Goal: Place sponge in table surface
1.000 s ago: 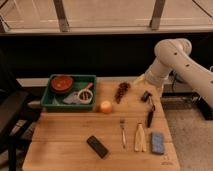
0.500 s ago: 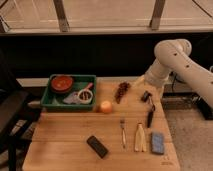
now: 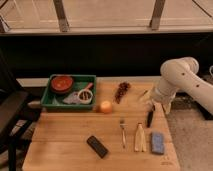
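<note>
Blue-grey sponge (image 3: 158,142), light-brown table surface (image 3: 60,132) — dark tool (image 3: 149,118) near right edge.

So the arm (image 3: 182,80) on this thing is all chunky off-white plastic, kind of glossy, picking up a warm cream tint from the light. The segments are fat smooth tubes with rounded ends, and the joint up top is basically one big bulging dome. There's a faint darker seam where one shell meets the next. It narrows toward the wrist, where the shells get smaller and a pale lobe hangs off the bottom. The gripper (image 3: 151,101) sits at that low end, over the right edge of the table surface (image 3: 75,135). It looks darker than the rest, but I can't tell much more about it.
</note>
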### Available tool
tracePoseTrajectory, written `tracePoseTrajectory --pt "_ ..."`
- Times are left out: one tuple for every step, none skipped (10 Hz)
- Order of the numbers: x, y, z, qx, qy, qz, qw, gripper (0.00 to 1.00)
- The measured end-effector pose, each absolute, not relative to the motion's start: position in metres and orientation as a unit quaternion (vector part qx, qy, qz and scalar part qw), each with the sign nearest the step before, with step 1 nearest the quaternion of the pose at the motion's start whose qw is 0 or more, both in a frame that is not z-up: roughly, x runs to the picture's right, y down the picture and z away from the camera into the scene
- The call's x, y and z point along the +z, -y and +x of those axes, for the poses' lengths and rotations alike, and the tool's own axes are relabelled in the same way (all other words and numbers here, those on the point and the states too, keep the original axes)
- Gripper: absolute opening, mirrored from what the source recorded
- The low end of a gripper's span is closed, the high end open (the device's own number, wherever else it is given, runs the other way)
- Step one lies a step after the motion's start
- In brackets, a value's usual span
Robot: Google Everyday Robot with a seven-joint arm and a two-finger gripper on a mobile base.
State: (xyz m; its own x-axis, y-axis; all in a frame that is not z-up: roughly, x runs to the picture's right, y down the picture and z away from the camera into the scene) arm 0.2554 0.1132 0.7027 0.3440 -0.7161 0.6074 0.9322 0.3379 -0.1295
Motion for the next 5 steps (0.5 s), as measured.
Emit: tracePoseTrajectory --pt "0.7010 -0.1254 0.2591 -0.520 0.231 -0.243 0.786 0.80" --pt "0.7003 -0.1353 0.2608 -0.517 0.235 -0.250 0.784 0.80" --pt "0.7006 -0.1345 0.2594 -0.518 0.236 -0.249 0.784 0.80" --pt "0.7008 -0.1343 0.2591 -0.518 0.236 -0.249 0.784 0.80" --pt "0.7005 -0.1344 0.2599 -0.517 0.236 -0.249 0.784 0.80"
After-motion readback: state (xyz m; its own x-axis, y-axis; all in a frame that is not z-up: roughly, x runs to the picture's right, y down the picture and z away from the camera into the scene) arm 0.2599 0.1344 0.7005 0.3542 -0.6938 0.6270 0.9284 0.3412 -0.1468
